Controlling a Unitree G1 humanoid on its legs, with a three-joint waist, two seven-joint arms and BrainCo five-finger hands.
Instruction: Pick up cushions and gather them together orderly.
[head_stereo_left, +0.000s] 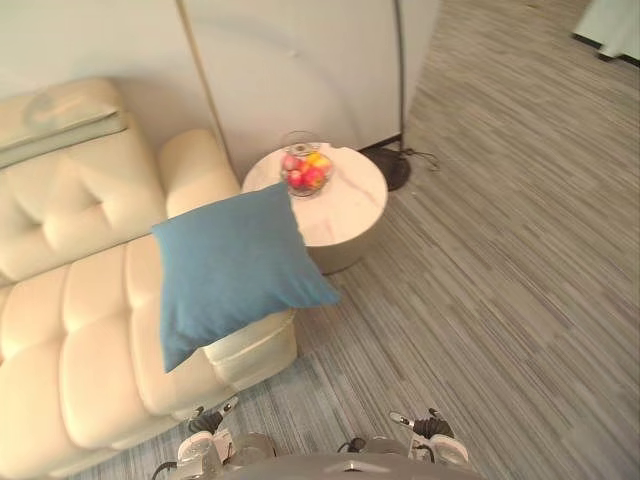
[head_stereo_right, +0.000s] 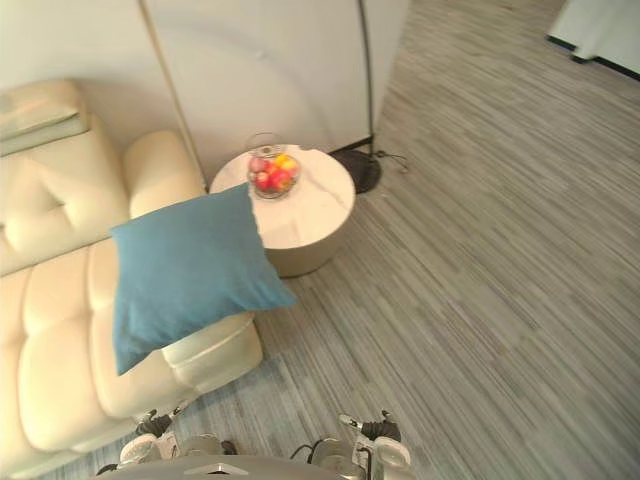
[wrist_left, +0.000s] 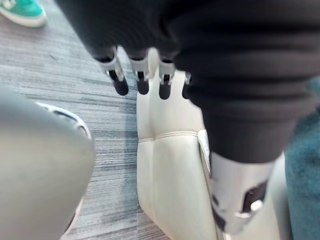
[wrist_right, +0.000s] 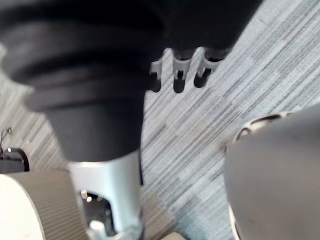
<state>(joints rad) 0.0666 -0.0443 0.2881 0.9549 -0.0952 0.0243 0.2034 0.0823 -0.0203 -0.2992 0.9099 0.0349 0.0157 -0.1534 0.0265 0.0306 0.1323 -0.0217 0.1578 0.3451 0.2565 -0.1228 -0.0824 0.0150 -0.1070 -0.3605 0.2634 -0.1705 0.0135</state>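
Blue cushion: I see it lying on end seat of cream tufted sofa, against armrest, one corner jutting past sofa edge. Grey striped carpet all around. Round white side table just beside sofa end. Black lamp base behind table, by wall. Wire fruit bowl on tabletop. Left hand: I read fingers straight, empty, above sofa edge. Right hand: fingers straight, empty, above carpet. Person's green shoe on carpet.

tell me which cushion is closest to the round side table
The blue cushion, propped on the end of the sofa beside the round table. The pale cushion lies far off, up on the sofa back.
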